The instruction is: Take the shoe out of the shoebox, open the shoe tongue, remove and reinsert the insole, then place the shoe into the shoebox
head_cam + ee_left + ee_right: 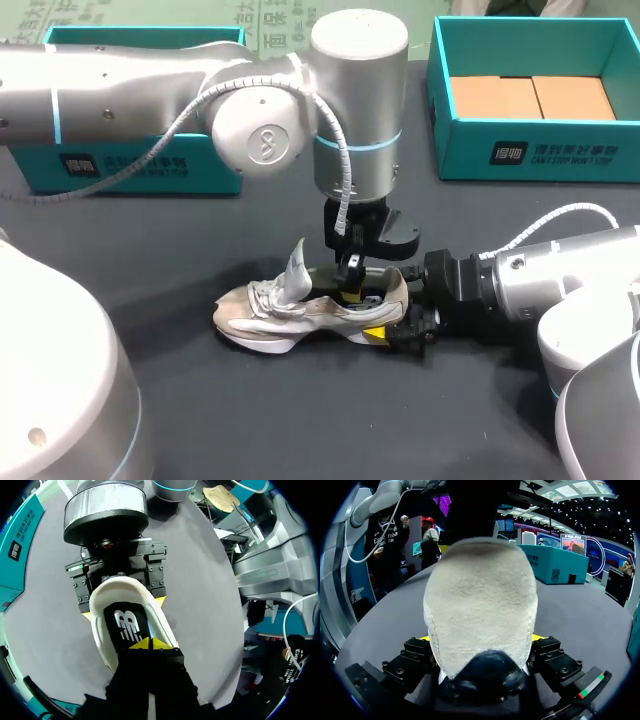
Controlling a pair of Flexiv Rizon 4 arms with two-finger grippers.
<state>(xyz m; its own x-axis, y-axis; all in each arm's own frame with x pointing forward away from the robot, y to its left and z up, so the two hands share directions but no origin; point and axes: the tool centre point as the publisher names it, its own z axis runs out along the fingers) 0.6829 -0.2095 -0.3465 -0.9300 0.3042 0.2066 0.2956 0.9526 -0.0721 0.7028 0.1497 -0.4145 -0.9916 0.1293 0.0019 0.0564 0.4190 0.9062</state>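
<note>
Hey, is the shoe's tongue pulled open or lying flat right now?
Open: the tongue sticks straight up above the shoe in the head view.

a dark grey table [250,420] with a matte, even top takes up most of the head view, and the widest run of it shows from 5 to 7 o'clock. at 1 o'clock, tan cardboard pieces [530,97] lie flat on the floor of a teal box [460,150]. they sit side by side with their edges touching, thin seams between them, and cover the floor nearly wall to wall. the piece toward 3 o'clock looks the widest. whether there are two pieces or three is hard to tell. both wrist views show the same grey top.
</note>
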